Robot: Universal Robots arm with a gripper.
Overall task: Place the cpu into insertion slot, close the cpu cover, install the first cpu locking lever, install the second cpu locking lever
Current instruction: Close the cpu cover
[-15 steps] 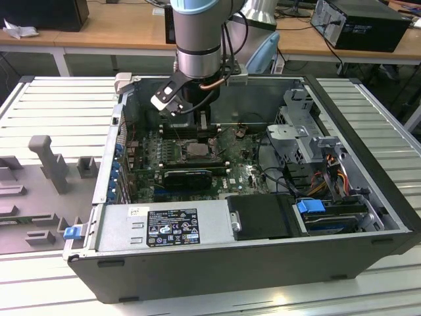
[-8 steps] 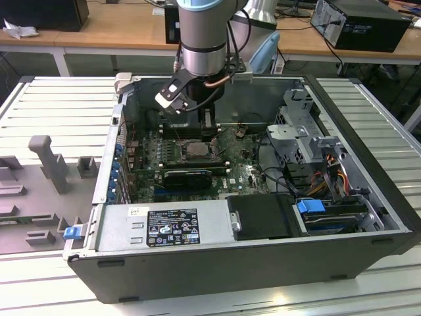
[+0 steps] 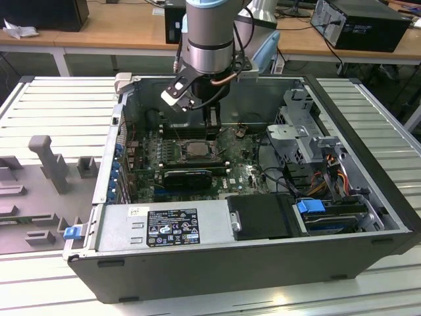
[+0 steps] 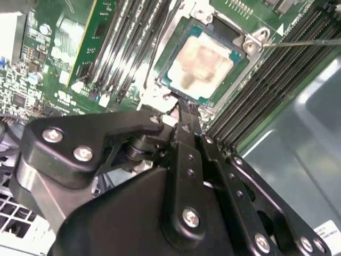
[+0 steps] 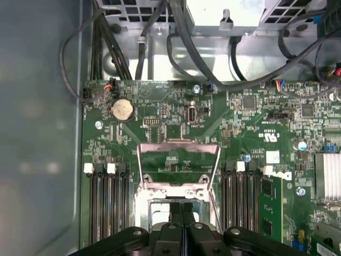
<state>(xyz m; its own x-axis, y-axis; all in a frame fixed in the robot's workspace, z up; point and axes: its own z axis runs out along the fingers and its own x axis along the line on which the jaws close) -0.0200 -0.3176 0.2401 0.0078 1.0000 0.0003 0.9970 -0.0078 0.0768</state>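
Surface (image 3: pixel 52 105): ribbed pale metal slats; grey moulded holders (image 3: pixel 49 161) stand at the exterior view's left.
Computer case (image 3: pixel 230 273): dark sheet-metal box lying open on the surface, its walls smooth and dull.
Motherboard (image 5: pixel 160 106): flat glossy green board, studded with small parts, with a round silver coin battery (image 5: pixel 121 109).
Memory slots (image 5: pixel 106 197): long black ridged channels on both sides of the socket.
Insertion slot (image 4: pixel 233 33): square dark socket with a bright metal rim, at the middle of the board.
Cpu (image 4: pixel 205 64): flat square chip with a pale beige-silver top, lying inside the insertion slot. That step looks done.
Cpu cover (image 5: pixel 178 148): thin shiny metal frame with an open centre, raised on its hinge and not yet closed.
Gripper (image 5: pixel 182 213): matt black with screw heads. The jaws are pressed together with nothing between them, and their tips are just beside the slot's edge.
Locking lever (image 4: pixel 306 42): thin bare wire rod swung out over the memory slots. Both levers seem left to do.
Drive bay (image 3: pixel 312 205): blue plastic tabs, at the exterior view's right.
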